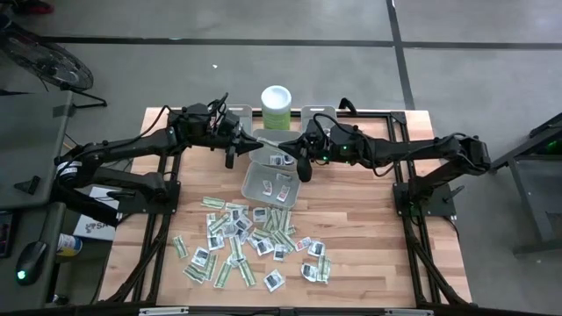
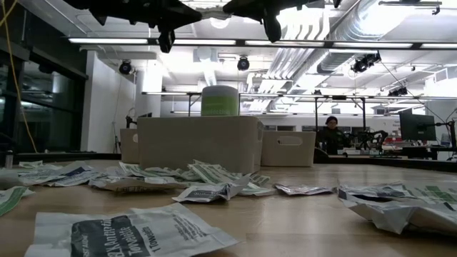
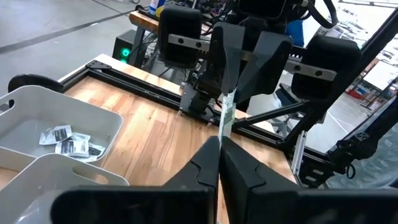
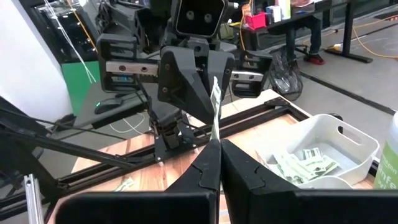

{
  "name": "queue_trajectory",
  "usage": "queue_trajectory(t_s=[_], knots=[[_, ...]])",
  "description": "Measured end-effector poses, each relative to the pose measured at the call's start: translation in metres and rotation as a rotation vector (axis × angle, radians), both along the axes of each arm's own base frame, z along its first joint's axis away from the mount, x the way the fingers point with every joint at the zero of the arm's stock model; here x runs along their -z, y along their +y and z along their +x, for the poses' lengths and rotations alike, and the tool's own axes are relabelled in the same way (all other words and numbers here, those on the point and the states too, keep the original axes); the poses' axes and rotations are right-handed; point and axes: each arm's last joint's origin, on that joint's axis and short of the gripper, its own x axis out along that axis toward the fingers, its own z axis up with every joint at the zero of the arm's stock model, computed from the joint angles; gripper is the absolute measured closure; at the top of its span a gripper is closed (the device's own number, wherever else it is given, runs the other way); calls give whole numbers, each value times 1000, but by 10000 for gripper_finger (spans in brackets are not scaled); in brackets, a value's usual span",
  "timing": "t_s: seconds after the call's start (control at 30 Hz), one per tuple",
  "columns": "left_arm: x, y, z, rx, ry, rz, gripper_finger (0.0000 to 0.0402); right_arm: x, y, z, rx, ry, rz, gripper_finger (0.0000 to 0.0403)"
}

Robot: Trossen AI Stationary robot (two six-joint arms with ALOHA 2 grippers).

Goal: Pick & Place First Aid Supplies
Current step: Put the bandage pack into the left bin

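Both grippers meet in mid-air over the grey bins, each shut on the same narrow pale green-white strip packet (image 1: 263,140). My left gripper (image 1: 253,137) reaches in from the table's left and my right gripper (image 1: 281,147) from the right. In the left wrist view my left gripper (image 3: 219,155) faces the right one, with the strip packet (image 3: 227,115) between them. The right wrist view shows my right gripper (image 4: 217,155) and the strip packet (image 4: 216,112) the same way round. Many more packets (image 1: 246,241) lie flat in a loose heap on the table. My left gripper pinches one end of the strip (image 3: 222,138) between its two fingers, coming level from the table's left, along the strip. The strip is lifted clear and stands edge-on between the two grippers. My right gripper pinches the strip's other end (image 4: 216,134) between its two fingers, level from the table's right and along the strip. The strip hangs clear of bins and table, spanning the gap to the left gripper.
Below the grippers, the near grey bin (image 1: 248,186) holds white square packets (image 3: 65,140); the bin behind it (image 4: 357,140) holds white square packets too. A pale green, white-lidded canister (image 1: 277,105) stands at the far edge. A person sits behind a table in the room beyond (image 2: 332,132).
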Motion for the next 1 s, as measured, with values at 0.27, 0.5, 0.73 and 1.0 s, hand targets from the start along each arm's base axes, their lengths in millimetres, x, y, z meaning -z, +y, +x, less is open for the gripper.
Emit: queue_trajectory(t_s=[0.27,0.5,0.73,1.0], knots=[[0,0,0,4,2,17,400,0,0,0,-1,5,-26,402],[6,1,-1,-43,68,14,401,-2,-8,-3,-3,-7,26,341],[17,13,-14,-279,222,9,401,-8,-22,-15,62,10,71,218],[40,38,-43,-500,500,-95,401,-7,-28,-23,110,63,77,160]])
